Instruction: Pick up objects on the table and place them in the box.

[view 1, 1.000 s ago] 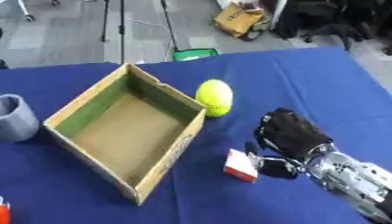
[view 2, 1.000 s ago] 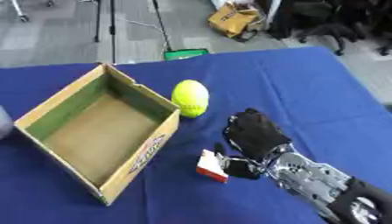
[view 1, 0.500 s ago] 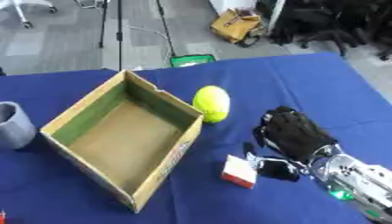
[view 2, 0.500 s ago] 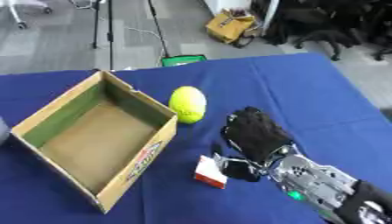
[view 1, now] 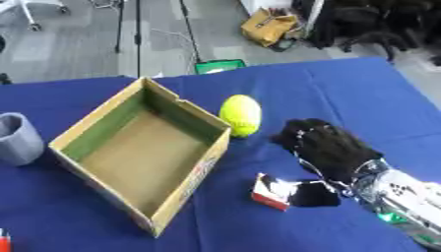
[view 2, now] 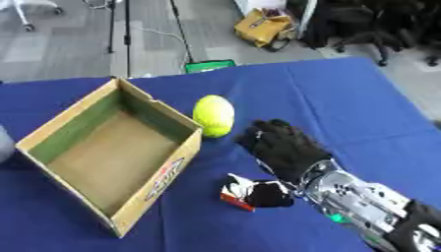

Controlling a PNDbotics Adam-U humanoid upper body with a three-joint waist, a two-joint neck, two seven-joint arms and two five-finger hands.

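An open cardboard box (view 1: 96, 119) with a green inner wall stands left of centre on the blue table. A yellow-green ball (view 1: 241, 114) lies against its right corner. A small red and white carton (view 1: 269, 192) lies in front of the ball, near the box's right side. My right hand (view 1: 331, 150), black, comes in from the lower right and lies open, palm down. Its fingers (view 1: 297, 134) point toward the ball, a little short of it. Its thumb (view 1: 312, 193) reaches over the carton's top. My left hand is out of sight.
A grey cup (view 1: 17, 138) stands at the table's left edge. A red thing (view 1: 3, 242) shows at the lower left corner. Beyond the table's far edge (view 1: 258, 72) lie floor, a green item (view 1: 218, 65) and chairs.
The whole picture has shifted a little, so the camera moved. My right hand stays beside the small carton, but its fingers and thumb have opened out.
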